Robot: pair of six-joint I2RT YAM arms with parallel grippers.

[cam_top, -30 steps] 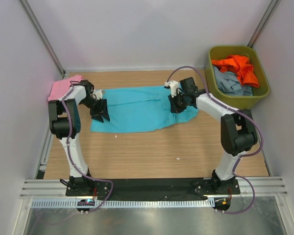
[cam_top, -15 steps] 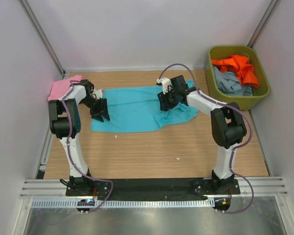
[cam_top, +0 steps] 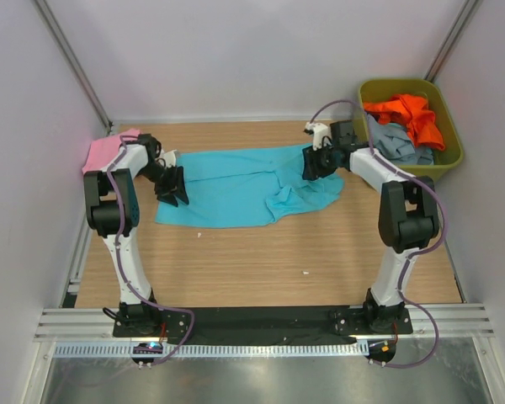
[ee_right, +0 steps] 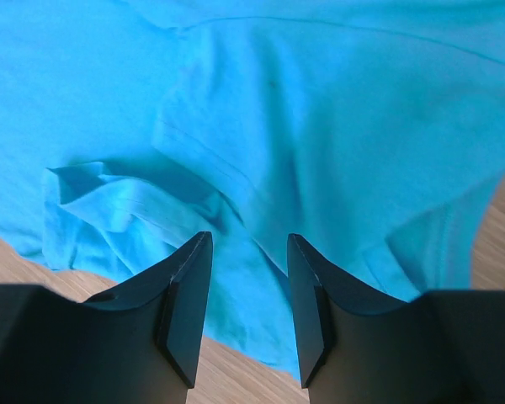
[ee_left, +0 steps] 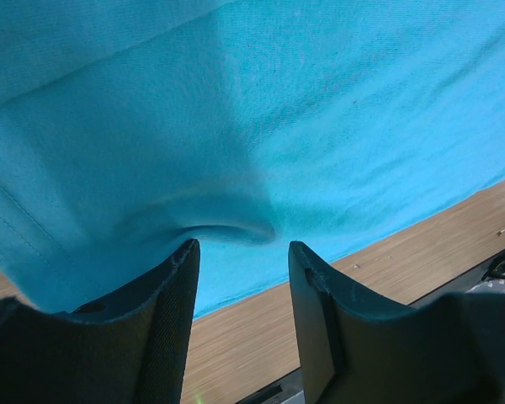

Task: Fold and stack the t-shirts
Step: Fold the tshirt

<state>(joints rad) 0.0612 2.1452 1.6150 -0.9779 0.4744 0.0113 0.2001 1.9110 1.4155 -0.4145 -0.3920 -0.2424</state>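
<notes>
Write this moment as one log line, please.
stage: folding turquoise t-shirt | left fingers: open, at its left end | right fingers: open, over its right end | pink t-shirt: far-left corner

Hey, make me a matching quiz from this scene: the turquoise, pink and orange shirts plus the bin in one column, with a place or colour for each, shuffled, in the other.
1. turquoise t-shirt
2. pink t-shirt
3. orange t-shirt
4. bin

A. far left corner of the table
B. olive green
C. spread out mid-table
D. lying in the bin

Pairs: 1-C, 2-A, 3-D, 4-B
</notes>
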